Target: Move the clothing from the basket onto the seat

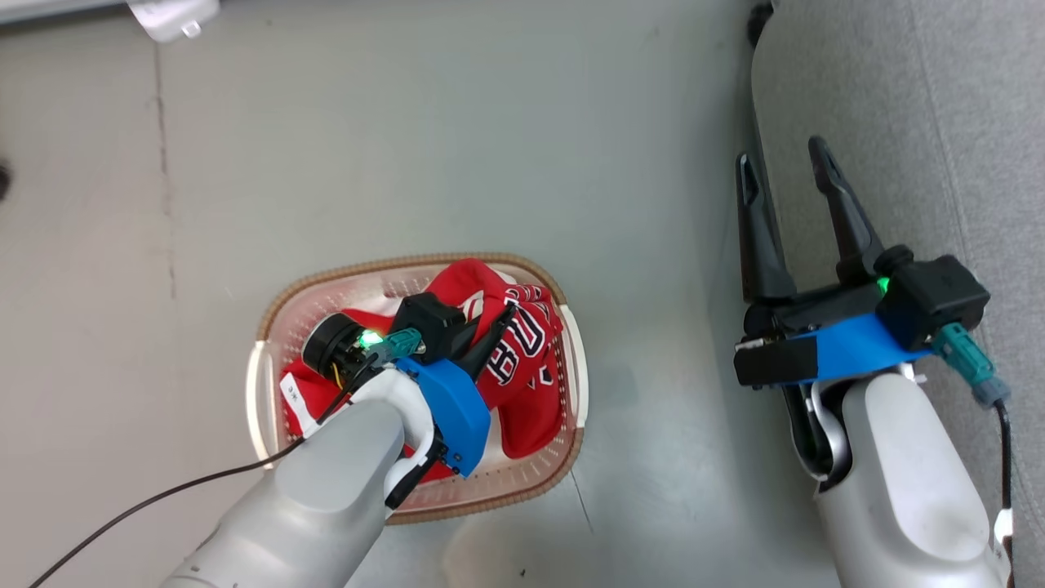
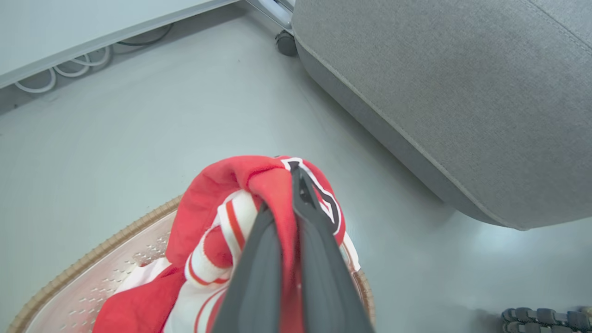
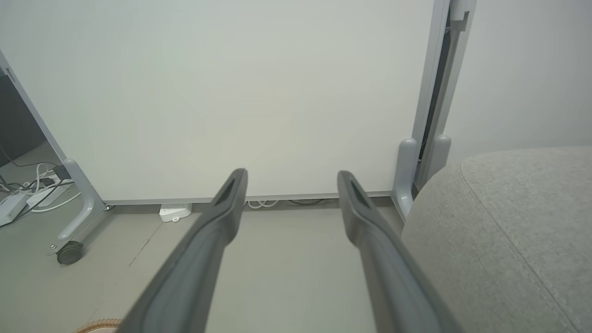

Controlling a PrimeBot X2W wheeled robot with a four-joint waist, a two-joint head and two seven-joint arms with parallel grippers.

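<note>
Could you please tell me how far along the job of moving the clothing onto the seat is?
Nothing looks done: no clothing lies on the seat's visible part. In hand: the left gripper is shut on the red jersey, bunched up over the basket. Left: carry it to the seat, then fetch the other red clothing from the basket. The right gripper is open, holding nothing.

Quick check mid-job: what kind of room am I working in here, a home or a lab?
Probably a lab or office test space, not a home: a bare grey floor, a pale partition panel on castors, and loose cables along its foot. The grey seat and laundry basket look staged.
</note>
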